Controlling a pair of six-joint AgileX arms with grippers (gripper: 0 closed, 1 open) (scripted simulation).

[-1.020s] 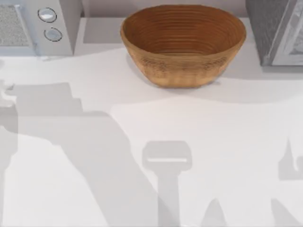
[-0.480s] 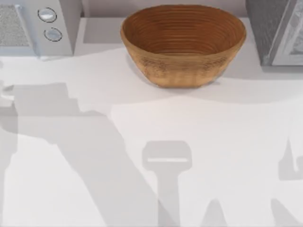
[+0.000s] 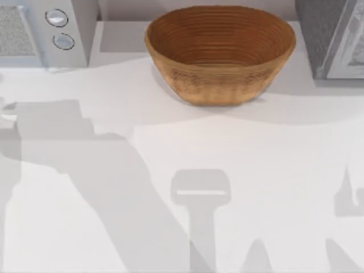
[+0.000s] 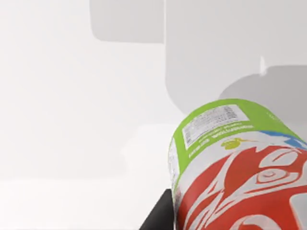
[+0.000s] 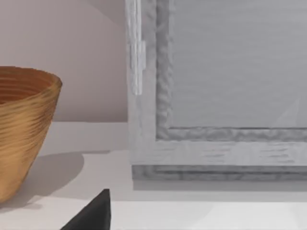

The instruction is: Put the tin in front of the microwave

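Note:
The tin [image 4: 240, 163] looms close in the left wrist view, red and white with a green band at its far end, tilted above the white table. My left gripper [image 4: 235, 220] is shut on it, with one dark finger [image 4: 160, 215] showing beside the tin. The microwave [image 3: 42, 34] stands at the table's back left, with two round knobs [image 3: 57, 18] on its panel. In the right wrist view, one dark fingertip [image 5: 91, 215] of my right gripper juts in near the front of the darker appliance [image 5: 216, 96].
A brown woven basket [image 3: 219, 54] sits at the back middle. The darker speckled appliance [image 3: 330, 37] with a white frame fills the back right corner. Arm shadows lie across the white table [image 3: 256, 153].
The left arm's shadow on the table's left side has shifted slightly leftward. Basket, microwave and right-hand appliance have not moved.

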